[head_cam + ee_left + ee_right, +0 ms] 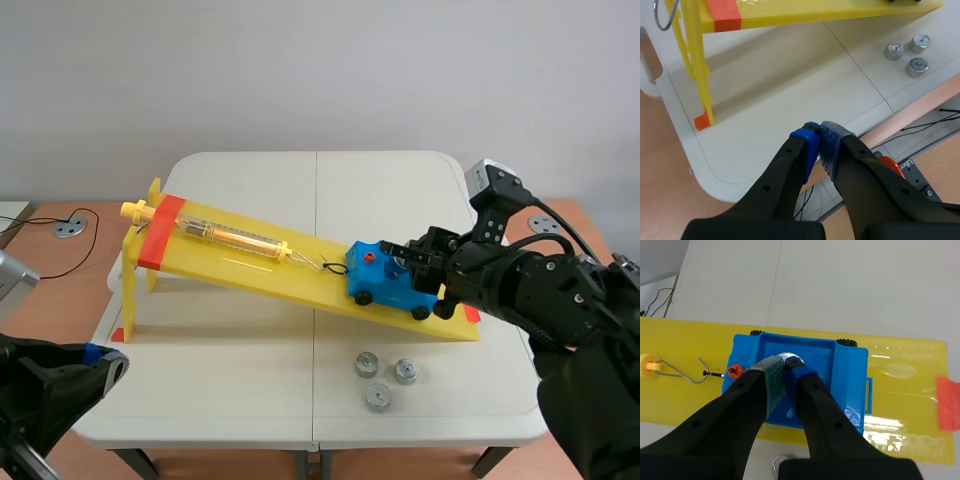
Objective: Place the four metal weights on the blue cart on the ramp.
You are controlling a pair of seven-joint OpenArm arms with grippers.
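— Blue cart (385,282): where is it?
— Low on the yellow ramp (250,268); the right gripper (784,369) pinches one metal weight (790,359) over its tray.
— Others?
— Three weights (367,364) on the table (250,350) (left gripper (819,136) closed, empty).

We hold our left gripper (819,142) closed at the near left, our right gripper (785,369) pinching a metal weight (788,358) at right.
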